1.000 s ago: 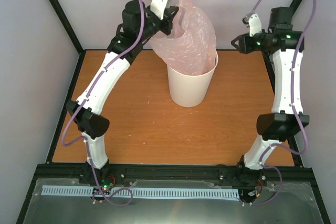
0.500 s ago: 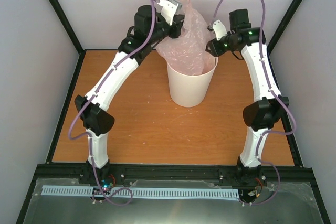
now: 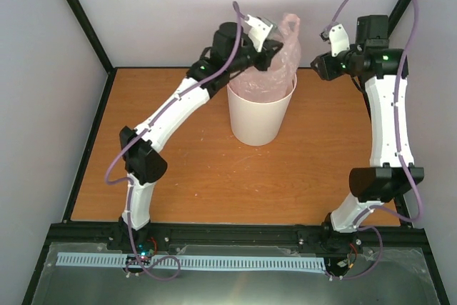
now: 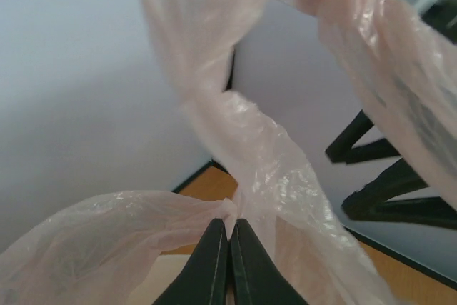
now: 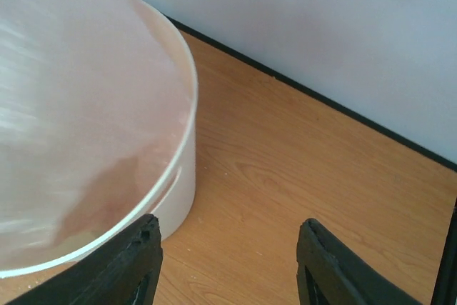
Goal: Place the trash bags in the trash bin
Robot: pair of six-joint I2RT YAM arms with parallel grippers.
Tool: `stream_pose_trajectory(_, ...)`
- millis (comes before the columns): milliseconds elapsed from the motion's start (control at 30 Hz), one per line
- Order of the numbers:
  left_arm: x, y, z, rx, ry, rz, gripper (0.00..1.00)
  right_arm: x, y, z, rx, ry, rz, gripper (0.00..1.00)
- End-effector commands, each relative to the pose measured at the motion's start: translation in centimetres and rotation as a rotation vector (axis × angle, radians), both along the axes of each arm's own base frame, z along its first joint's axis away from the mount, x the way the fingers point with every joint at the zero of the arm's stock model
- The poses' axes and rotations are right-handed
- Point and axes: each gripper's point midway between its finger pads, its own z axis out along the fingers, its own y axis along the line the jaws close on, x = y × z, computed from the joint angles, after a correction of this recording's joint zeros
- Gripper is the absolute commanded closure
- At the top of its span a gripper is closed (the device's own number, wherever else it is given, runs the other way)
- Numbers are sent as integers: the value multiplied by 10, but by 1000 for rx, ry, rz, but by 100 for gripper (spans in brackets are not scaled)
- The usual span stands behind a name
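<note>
The white round trash bin (image 3: 261, 116) stands upright at the back middle of the table; its rim also shows in the right wrist view (image 5: 182, 162). The pale pink trash bag (image 3: 275, 73) hangs into the bin's mouth, with its top sticking up above the rim. My left gripper (image 3: 275, 49) is shut on a pinched fold of the bag (image 4: 235, 162) above the bin. My right gripper (image 3: 318, 66) is open and empty, just right of the bin's rim; in its wrist view (image 5: 227, 262) only wood lies between the fingers.
The wooden table (image 3: 214, 169) is bounded by a black frame (image 3: 86, 26) and white walls behind and at the sides. A metal rail (image 3: 214, 262) runs along the near edge by the arm bases.
My left gripper has carried the bag rightward over the bin and the bag has sunk lower into it. My right gripper neared the bag, then drew back to the right.
</note>
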Motion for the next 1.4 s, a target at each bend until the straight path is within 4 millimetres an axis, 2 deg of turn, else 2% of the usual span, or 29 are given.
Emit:
stream_pose_trajectory(0,-5,-24,-12,0,12,-40,99,-28,11,18,29,-32,59,47)
stream_pose_trajectory(100,-1,-27,-26,22,33,-33,99,-42,17,20,51,-28,89,47)
stream_pose_trajectory(267,2,-20,-31,67,13,7,99,-58,25,20,90,-12,127,46)
stream_pose_trajectory(400,4,-6,-18,86,-30,44,99,-65,31,32,128,-30,143,46)
stream_pose_trajectory(600,5,28,4,96,-53,93,99,-72,41,61,148,-96,176,44)
stream_pose_trajectory(700,8,52,8,108,-39,120,99,-74,52,71,147,-119,198,43)
stream_pose_trajectory(833,14,82,6,184,-34,140,99,-73,69,73,144,-121,228,40)
stream_pose_trajectory(867,14,87,6,199,-38,146,99,-74,74,79,144,-140,244,40)
stream_pose_trajectory(1033,10,109,16,228,-83,171,99,-82,109,99,130,-206,362,40)
stream_pose_trajectory(1067,9,112,20,230,-94,180,99,-89,127,101,128,-215,420,40)
stream_pose_trajectory(1133,5,116,25,237,-104,188,99,-95,144,99,105,-224,481,39)
stream_pose_trajectory(1200,2,121,28,243,-102,202,99,-95,157,89,66,-214,518,39)
stream_pose_trajectory(1367,2,138,23,266,-47,277,99,-85,173,60,-22,-172,552,32)
